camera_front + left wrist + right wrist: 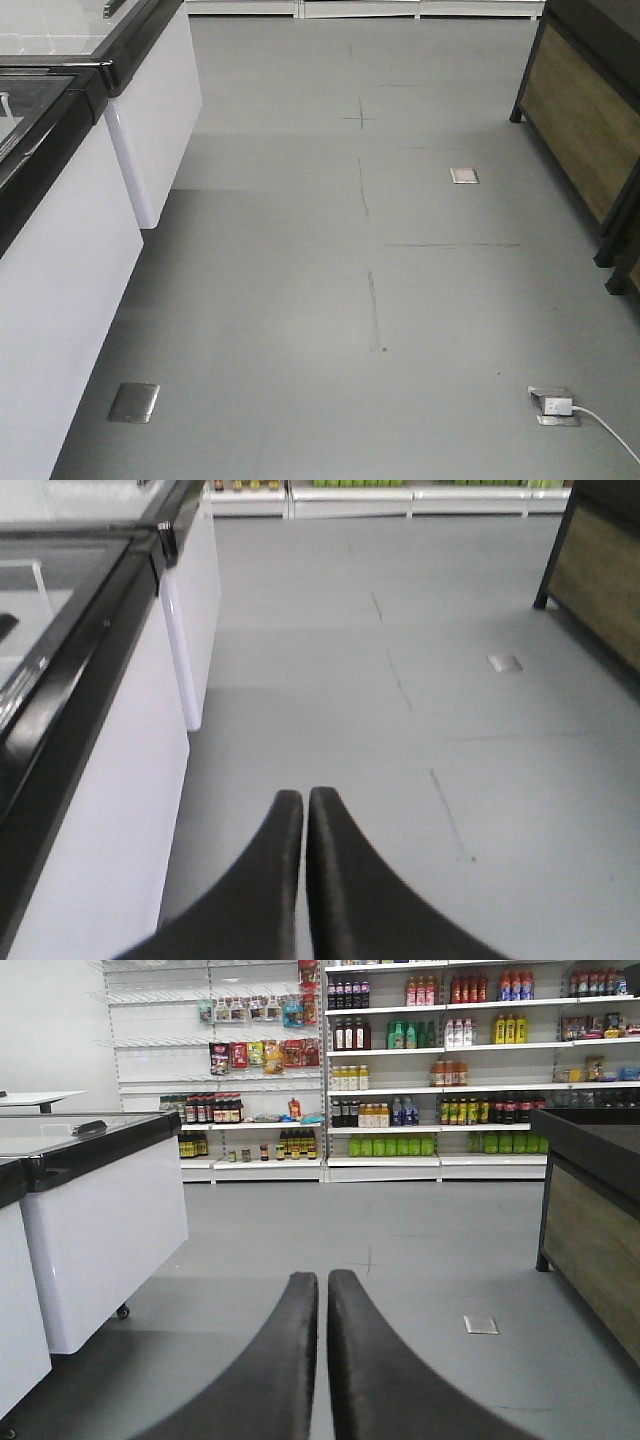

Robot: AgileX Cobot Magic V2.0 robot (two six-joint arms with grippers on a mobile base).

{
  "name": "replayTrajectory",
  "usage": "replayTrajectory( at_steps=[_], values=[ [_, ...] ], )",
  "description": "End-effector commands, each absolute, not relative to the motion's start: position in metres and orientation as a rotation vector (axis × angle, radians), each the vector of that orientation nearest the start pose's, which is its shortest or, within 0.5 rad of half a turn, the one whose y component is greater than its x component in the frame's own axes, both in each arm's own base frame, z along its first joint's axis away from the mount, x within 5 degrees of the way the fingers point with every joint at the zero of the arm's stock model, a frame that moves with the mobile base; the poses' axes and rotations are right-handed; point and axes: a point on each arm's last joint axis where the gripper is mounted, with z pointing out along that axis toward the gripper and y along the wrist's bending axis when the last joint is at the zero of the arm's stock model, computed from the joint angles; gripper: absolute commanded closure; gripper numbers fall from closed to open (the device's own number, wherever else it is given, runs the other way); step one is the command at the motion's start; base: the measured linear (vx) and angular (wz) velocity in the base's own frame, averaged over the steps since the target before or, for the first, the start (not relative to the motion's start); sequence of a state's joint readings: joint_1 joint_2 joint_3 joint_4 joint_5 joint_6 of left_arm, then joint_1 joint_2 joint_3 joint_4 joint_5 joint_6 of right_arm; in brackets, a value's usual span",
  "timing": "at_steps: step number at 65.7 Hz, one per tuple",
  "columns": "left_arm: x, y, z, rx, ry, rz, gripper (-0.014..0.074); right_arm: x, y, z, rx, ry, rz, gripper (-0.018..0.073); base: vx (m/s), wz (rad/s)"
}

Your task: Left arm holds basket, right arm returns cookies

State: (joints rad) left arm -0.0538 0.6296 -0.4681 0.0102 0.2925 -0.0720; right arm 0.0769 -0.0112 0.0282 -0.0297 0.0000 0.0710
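Bright, even indoor light in all three views, and we are seeing no hard shadows.

We are getting a soft pale sheen on the grey floor [300, 330] in the front view, with a faint darker band lying beside the white freezer [70, 300]. Its glass top [50, 630] is washing out with glare in the left wrist view. That view is looking the softest overall, and everything far from the lens is smearing. We are losing surface detail on the left gripper [304, 795] and right gripper [322, 1278], both reading as flat black, slightly blurred shapes close to the lens. The shelves [430, 1070] are coming through well lit and fairly sharp, while the dark counter [590, 1220] is sitting in shade.
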Motion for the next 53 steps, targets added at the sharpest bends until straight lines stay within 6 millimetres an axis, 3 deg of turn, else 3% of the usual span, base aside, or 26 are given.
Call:
replayTrajectory(
  at_steps=[1,32,53],
  values=[
    [0.144,-0.008,0.302,-0.018,1.881,-0.086,0.0603,0.056,0.004,0.206,-0.034,1.432,0.081,0.057,0.0,0.0],
    [0.153,-0.008,0.299,-0.021,1.891,-0.087,0.0561,0.056,0.004,0.206,-0.034,1.432,0.081,0.057,0.0,0.0],
    [0.154,-0.008,0.309,-0.02,1.862,-0.089,0.0342,0.056,0.004,0.206,-0.034,1.432,0.081,0.057,0.0,0.0]
  ],
)
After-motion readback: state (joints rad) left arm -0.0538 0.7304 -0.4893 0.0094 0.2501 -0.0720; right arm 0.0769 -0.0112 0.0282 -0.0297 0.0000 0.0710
